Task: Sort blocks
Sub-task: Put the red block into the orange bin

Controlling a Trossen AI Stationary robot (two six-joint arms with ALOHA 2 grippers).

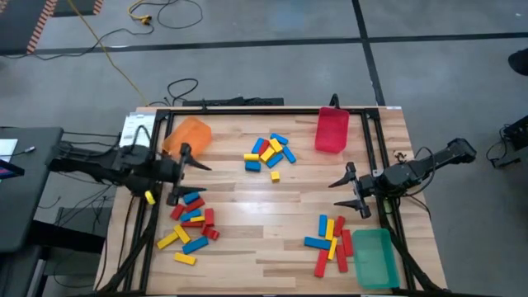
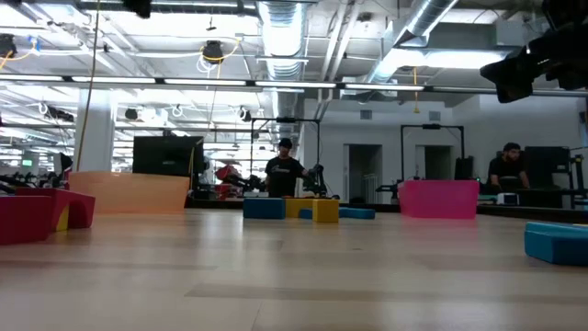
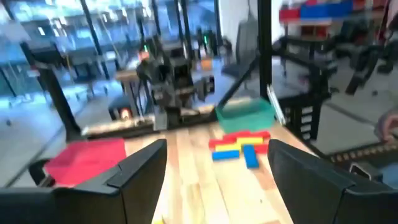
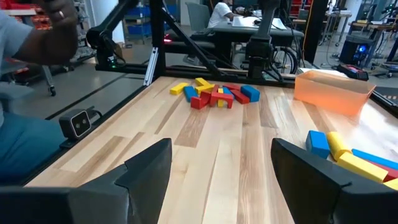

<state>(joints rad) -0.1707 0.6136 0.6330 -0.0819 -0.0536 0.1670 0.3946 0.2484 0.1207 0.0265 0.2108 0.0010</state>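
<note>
Nearest the front edge of the pale wooden counter [image 1: 247, 223], small red, blue and yellow bar-shaped blocks [image 1: 191, 224] lie in two loose heaps, one beside the empty green translucent bin [image 1: 375, 257]. Mid-counter, the left gripper [image 1: 183, 172] and right gripper [image 1: 353, 190] hover spread, holding nothing. Farther back a third heap lies between the orange bin [image 1: 188, 134] and red bin [image 1: 332, 130]. Sorting looks unstarted.

Blocks [image 1: 270, 153] lie in three clusters — left gripper [image 1: 186, 174] and right gripper [image 1: 347, 191] fingers apart.

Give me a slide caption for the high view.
Both claws, left and right, open above unsorted blocks and three bins.
</note>
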